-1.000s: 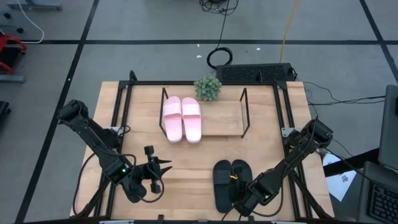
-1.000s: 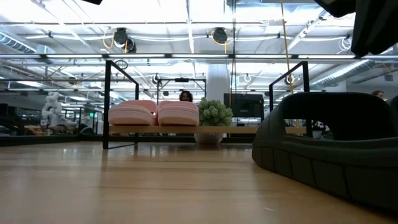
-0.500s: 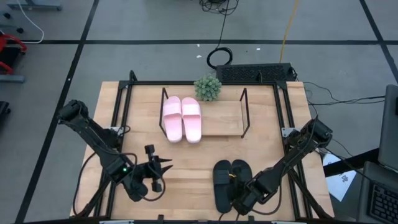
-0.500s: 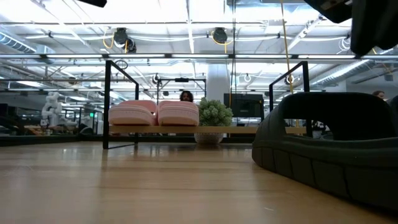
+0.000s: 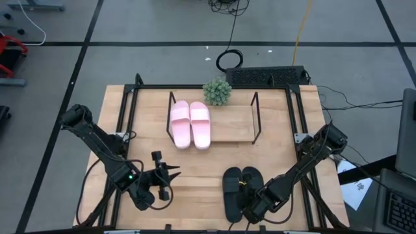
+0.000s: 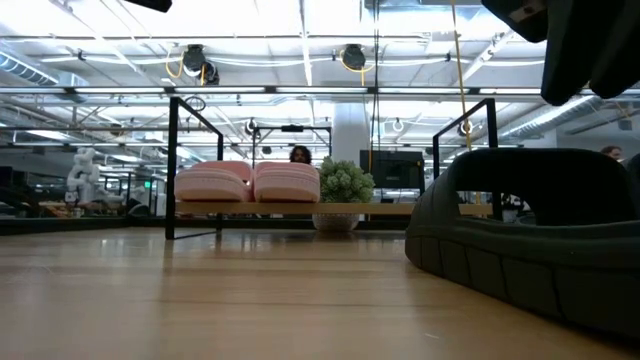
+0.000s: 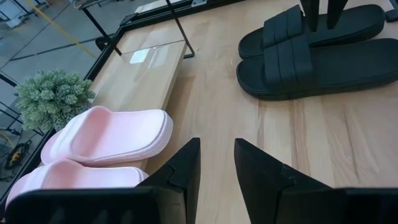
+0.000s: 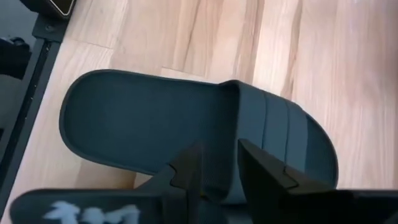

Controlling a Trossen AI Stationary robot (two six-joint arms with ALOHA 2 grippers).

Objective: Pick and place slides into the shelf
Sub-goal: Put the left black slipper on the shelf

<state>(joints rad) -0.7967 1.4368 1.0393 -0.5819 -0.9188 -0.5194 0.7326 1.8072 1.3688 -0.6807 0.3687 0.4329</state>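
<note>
The pale pink slides (image 5: 190,123) lie side by side, soles down, on the left half of the shelf board (image 5: 231,123). The black slides (image 5: 234,192) lie side by side, soles down, on the table near its near edge. My right gripper (image 8: 219,155) is open and hovers over the left black slide, just behind its strap. The low view shows it (image 6: 590,60) clear above the slide (image 6: 530,240). My left gripper (image 5: 174,171) waits open left of the black pair, pointing toward the table's right; its wrist view shows its fingers apart (image 7: 217,155).
A small green potted plant (image 5: 217,91) stands just behind the shelf. The shelf's right half is bare board between thin dark end frames (image 5: 255,117). A black power strip (image 5: 266,76) lies at the far edge. Dark rails (image 5: 123,123) run along the table's sides.
My right gripper has drifted a little toward the table's left above the black slides, staying clear of them. The slides and my left arm have kept still.
</note>
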